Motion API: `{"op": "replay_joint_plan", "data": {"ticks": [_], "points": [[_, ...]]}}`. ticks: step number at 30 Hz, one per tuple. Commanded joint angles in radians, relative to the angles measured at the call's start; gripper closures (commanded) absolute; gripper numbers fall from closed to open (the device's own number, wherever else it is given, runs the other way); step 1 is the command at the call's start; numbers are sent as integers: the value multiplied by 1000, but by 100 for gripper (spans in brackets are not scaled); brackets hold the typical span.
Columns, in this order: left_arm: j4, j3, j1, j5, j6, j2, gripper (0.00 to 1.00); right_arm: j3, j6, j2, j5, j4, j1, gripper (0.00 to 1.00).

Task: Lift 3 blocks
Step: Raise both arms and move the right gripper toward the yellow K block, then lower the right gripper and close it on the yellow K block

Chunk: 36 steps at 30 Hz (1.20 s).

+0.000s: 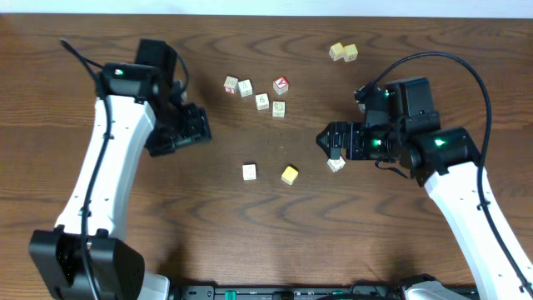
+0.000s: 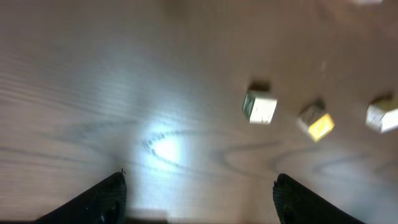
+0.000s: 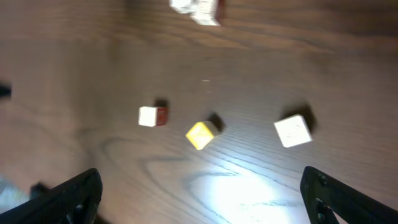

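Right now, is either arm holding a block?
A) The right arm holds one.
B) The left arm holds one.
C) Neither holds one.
C: the left end effector and the right end effector are both open and empty; the whitish block nearest the right one sits on the table.

Overhead was sharp and evenly lit. Wrist views were blurred, with white glare on the table (image 2: pixel 163 148). The yellow block (image 3: pixel 200 135) was smeared and cast a short shadow.

place: robotics lab bench
evidence: two white robot arms (image 1: pixel 108 167) at a dark wood-grain desk (image 1: pixel 250 242)
props: loose wooden alphabet cubes (image 1: pixel 289 175), nothing domestic
backdrop: plain pale strip (image 1: pixel 266 7) past desk's far edge
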Motion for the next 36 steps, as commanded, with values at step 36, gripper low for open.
{"op": "replay_joint_plan", "data": {"ticks": [36], "points": [[204,-260,-15,-180,-127,3,24,17,471,455,229,109,344,22]]}}
